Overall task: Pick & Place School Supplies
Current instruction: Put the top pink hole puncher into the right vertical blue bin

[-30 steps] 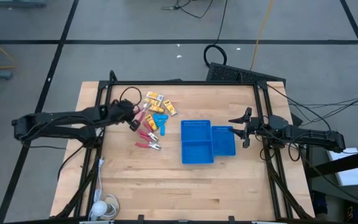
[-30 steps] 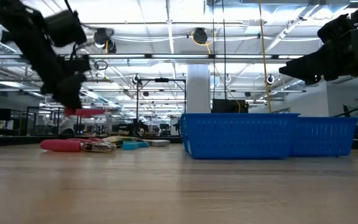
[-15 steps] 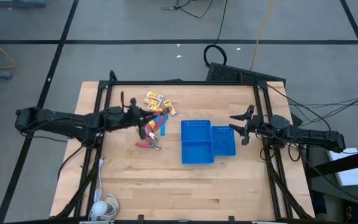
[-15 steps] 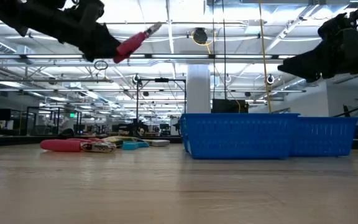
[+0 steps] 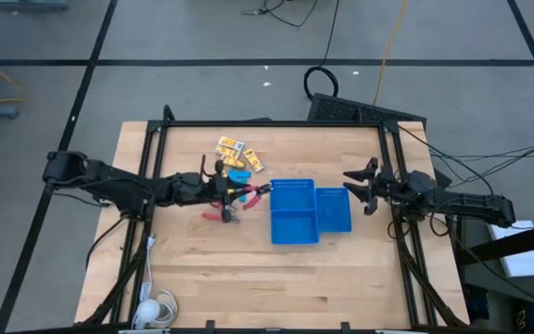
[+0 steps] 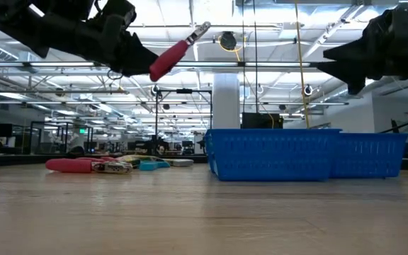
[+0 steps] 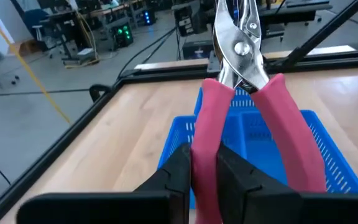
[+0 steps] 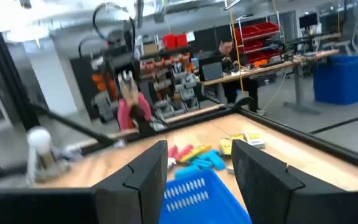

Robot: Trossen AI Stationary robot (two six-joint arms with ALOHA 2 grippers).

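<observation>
A red-handled tool with metal tips [image 7: 238, 43] hangs in the air in my left gripper [image 5: 221, 188], which is shut on it just left of the blue compartmented tray [image 5: 309, 211]. The tips [image 5: 265, 188] point at the tray. On the table behind it lie yellow-orange packets [image 5: 233, 147], a light-blue piece [image 5: 239, 176] and another red-handled tool [image 5: 219, 215]. My right gripper [image 5: 355, 188] hovers open at the tray's right end, with nothing between its fingers [image 8: 145, 180]. My left gripper pinches one red handle [image 7: 205, 134] of the tool between its two fingers; the other handle [image 7: 291, 143] stands free beside them. The fingers come nearly level from the table's left and lie along the tool. The tool is lifted clear, its tips slanting upward [image 6: 201, 29].
The tray stands right of the table's middle, with bare wood in front of it. A white object with a cord [image 5: 156, 311] lies at the near left corner. Black frame rails [image 5: 406, 250] run along the table's sides.
My left gripper has carried the red-handled tool from above the pile toward the table's right, up to the tray's left edge. It has tipped from pointing down to nearly level, so the tool's tips now point at the tray. My right gripper has rolled a little in place.
</observation>
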